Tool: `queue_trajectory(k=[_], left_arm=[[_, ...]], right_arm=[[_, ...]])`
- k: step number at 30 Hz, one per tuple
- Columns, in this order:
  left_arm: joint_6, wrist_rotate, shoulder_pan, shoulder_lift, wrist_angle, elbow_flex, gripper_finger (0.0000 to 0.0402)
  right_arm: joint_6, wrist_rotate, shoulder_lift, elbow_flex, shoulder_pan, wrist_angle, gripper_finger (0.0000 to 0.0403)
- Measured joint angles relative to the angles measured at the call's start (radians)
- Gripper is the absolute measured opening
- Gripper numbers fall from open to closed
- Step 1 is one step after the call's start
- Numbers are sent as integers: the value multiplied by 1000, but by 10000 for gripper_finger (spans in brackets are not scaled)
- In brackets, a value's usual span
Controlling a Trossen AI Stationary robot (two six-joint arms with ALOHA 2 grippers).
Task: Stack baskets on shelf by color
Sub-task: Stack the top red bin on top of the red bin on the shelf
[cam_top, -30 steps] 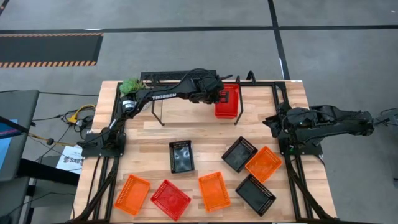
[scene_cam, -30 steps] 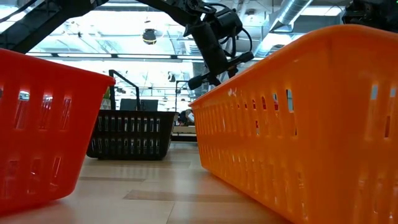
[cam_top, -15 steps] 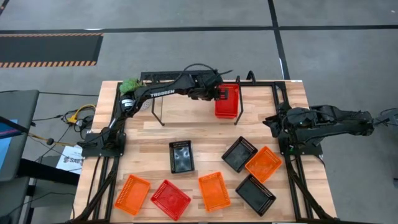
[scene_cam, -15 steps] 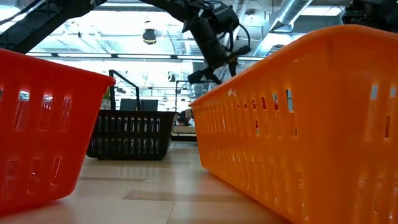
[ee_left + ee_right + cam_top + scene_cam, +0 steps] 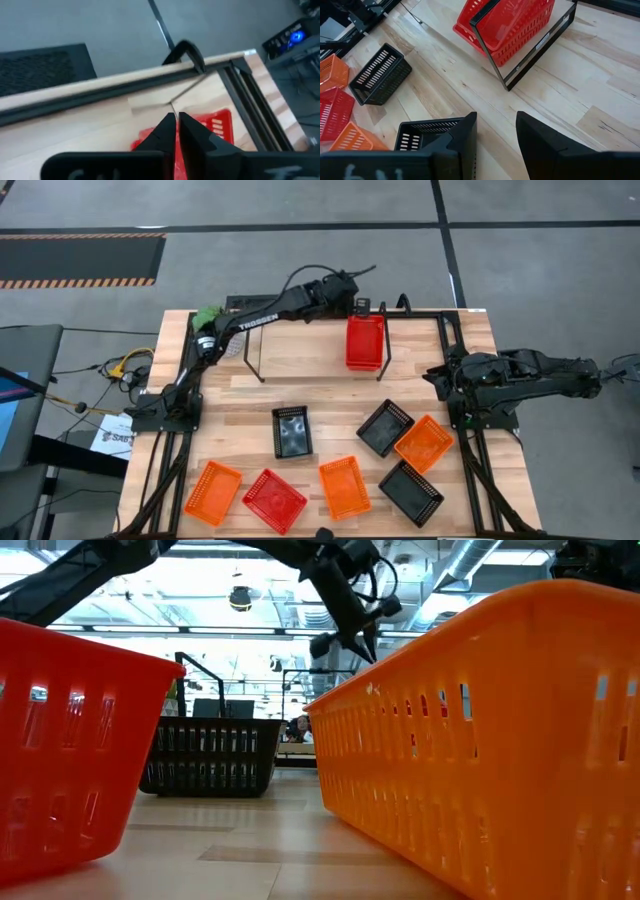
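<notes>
Left arm stretched from its base at the table's left edge toward the far side, forearm angled up and across, wrist raised. Left gripper (image 5: 357, 307) held in the air at the far edge, fingers (image 5: 167, 131) pressed together with only a thin slit between them, nothing clamped. Same gripper visible high in the low view (image 5: 345, 635), tips pointing down.

Right arm folded low at the table's right edge, elbow out to the right, wrist turned inward. Right gripper (image 5: 441, 375) parked near its own base, fingers (image 5: 465, 137) spread apart, nothing between them.
</notes>
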Motion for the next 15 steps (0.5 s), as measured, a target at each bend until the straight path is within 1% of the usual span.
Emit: queue_trajectory(k=[6, 10, 15], left_arm=[[-1, 8, -14, 54, 24, -1, 1], [14, -56, -22, 69, 35, 1, 0], [18, -48, -19, 83, 43, 2, 0]], right_arm=[[0, 0, 0, 0, 0, 0, 159], [0, 0, 0, 0, 0, 0, 159], [1, 0, 0, 0, 0, 0, 159]])
